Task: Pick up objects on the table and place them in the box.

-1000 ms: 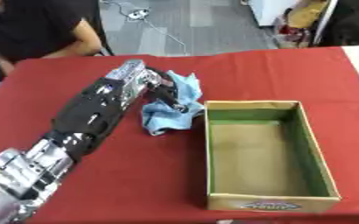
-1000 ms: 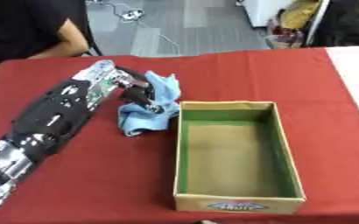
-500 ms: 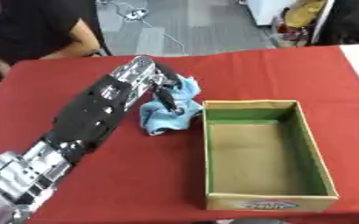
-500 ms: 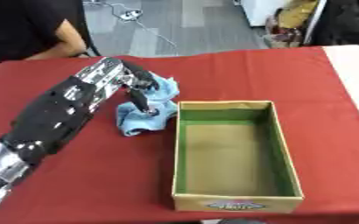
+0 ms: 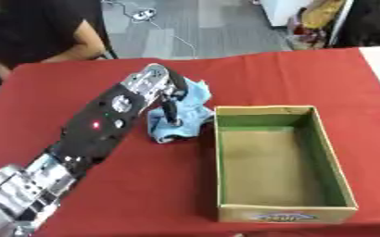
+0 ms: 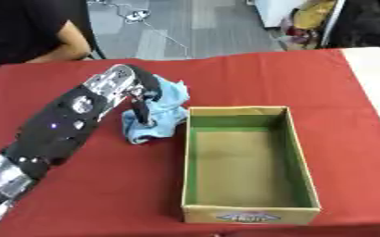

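Blue cloth (image 5: 185,118), one, touched by left robot hand (image 5: 170,107) fingers, one cardboard box (image 5: 339,185) beside

Light blue cloth (image 5: 185,115), red tablecloth (image 5: 290,78), green-lined tan box (image 5: 278,159), black-silver arm (image 5: 96,134)

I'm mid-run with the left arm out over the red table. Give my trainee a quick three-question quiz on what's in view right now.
1. True or false: the cardboard box already holds the light blue cloth.
2. Which hand is on the cloth?
A) the left hand
B) the right hand
C) a person's bare hand
3. Fill in: the cloth lies on the red table, just to the ___ of the box as the robot sees it.

Key:
1. False. The box is empty; the cloth lies on the table beside it.
2. A. The fingers point down into the bunched cloth.
3. Left, by the box's far left corner.
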Robot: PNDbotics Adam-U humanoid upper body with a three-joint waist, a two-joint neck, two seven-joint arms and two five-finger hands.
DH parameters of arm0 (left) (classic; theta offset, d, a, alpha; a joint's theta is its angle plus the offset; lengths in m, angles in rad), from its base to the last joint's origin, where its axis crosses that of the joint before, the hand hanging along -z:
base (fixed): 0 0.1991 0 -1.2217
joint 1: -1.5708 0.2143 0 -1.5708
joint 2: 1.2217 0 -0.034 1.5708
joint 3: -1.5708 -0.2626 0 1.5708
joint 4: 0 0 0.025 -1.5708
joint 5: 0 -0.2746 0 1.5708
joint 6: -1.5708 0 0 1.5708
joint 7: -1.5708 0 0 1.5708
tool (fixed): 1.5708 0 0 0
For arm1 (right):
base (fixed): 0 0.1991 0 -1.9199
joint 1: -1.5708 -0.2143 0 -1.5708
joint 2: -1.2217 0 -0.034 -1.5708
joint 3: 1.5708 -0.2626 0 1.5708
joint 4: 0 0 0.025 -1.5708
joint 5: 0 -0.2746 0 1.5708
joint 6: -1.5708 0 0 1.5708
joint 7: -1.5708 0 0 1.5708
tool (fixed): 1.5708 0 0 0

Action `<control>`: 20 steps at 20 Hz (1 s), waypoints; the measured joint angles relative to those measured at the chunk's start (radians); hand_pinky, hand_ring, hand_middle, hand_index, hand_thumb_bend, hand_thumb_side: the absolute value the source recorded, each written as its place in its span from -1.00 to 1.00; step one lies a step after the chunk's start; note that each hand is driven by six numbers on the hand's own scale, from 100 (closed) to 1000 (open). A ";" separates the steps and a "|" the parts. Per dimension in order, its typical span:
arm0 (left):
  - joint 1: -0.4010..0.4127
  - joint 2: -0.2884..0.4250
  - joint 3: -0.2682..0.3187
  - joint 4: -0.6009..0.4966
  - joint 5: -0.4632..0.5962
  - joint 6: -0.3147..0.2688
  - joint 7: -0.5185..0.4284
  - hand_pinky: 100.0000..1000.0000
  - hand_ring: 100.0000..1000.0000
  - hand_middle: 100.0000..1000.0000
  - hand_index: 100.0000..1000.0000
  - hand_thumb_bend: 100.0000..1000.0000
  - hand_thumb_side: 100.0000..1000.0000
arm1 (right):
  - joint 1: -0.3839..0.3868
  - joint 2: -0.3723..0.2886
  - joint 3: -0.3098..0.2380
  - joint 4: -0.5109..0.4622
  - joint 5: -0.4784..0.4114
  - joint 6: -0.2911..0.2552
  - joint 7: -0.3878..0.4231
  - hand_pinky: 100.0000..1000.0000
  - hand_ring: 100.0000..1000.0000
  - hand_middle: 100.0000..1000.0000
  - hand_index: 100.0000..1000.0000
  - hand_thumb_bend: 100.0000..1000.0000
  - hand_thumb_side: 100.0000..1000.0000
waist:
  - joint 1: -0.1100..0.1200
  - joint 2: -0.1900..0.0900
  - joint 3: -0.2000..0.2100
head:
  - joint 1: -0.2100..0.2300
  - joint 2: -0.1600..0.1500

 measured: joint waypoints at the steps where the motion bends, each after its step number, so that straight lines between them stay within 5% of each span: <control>1: 0.002 0.000 0.011 0.018 0.020 0.014 0.000 -0.18 -0.19 0.06 0.40 0.70 -0.06 | 0.000 0.000 0.000 0.000 0.000 0.000 0.000 0.12 0.50 0.56 0.96 -1.00 0.44 | 0.000 0.000 0.000 | 0.000 0.000; 6: -0.005 -0.007 0.075 0.140 0.189 0.106 -0.004 -0.33 -0.28 0.07 0.38 0.58 0.01 | 0.000 0.000 0.000 0.000 0.000 0.000 0.000 0.12 0.50 0.56 0.96 -1.00 0.44 | -0.004 0.000 0.003 | 0.000 0.000; 8: -0.010 -0.008 0.085 0.168 0.231 0.129 0.010 -0.50 -0.46 -0.10 0.20 0.38 -0.19 | 0.000 0.000 0.000 0.000 0.000 0.000 0.000 0.12 0.50 0.56 0.96 -1.00 0.44 | -0.004 0.000 0.003 | 0.000 0.000; 9: -0.011 -0.008 0.088 0.175 0.241 0.138 0.021 -0.59 -0.58 -0.24 0.00 0.11 -0.44 | 0.000 0.000 0.000 0.000 0.000 0.000 0.000 0.12 0.50 0.56 0.96 -1.00 0.44 | -0.004 0.000 0.003 | 0.000 0.000; 10: -0.011 -0.010 0.089 0.179 0.243 0.147 0.039 -0.56 -0.55 -0.20 0.05 0.19 -0.37 | 0.000 0.000 0.000 0.000 0.000 0.000 0.000 0.12 0.50 0.56 0.96 -1.00 0.44 | -0.004 0.000 0.002 | 0.000 0.000; 11: -0.010 -0.014 0.092 0.182 0.242 0.155 0.064 -0.79 -0.81 -0.56 -0.36 -0.69 -1.00 | -0.001 0.000 0.000 0.000 0.000 -0.001 0.000 0.12 0.50 0.56 0.96 -1.00 0.44 | -0.004 0.000 0.002 | 0.000 0.000; 12: -0.008 -0.019 0.097 0.182 0.238 0.166 0.105 -0.96 -0.95 -0.70 -0.52 -1.00 -1.00 | -0.001 0.001 0.000 0.000 0.000 -0.001 0.000 0.12 0.50 0.56 0.96 -1.00 0.44 | -0.005 0.000 0.002 | 0.000 0.000; 14: -0.002 -0.028 0.113 0.185 0.229 0.193 0.217 -1.00 -1.00 -0.86 -0.66 -1.00 -1.00 | -0.004 0.001 0.000 0.000 0.000 -0.001 0.000 0.12 0.50 0.56 0.96 -1.00 0.44 | -0.005 0.001 0.000 | 0.000 0.000; 16: 0.010 -0.040 0.129 0.202 0.240 0.219 0.344 -1.00 -1.00 -1.00 -0.89 -1.00 -0.43 | -0.004 0.001 0.000 0.000 0.000 0.000 0.000 0.12 0.50 0.56 0.96 -1.00 0.44 | -0.006 0.002 0.000 | 0.000 0.000; 20: 0.025 -0.055 0.157 0.265 0.376 0.265 0.559 -1.00 -1.00 -1.00 -0.94 -1.00 -0.42 | -0.005 0.001 0.000 0.000 0.000 0.000 0.000 0.12 0.50 0.56 0.96 -1.00 0.45 | -0.007 0.007 0.000 | 0.000 0.000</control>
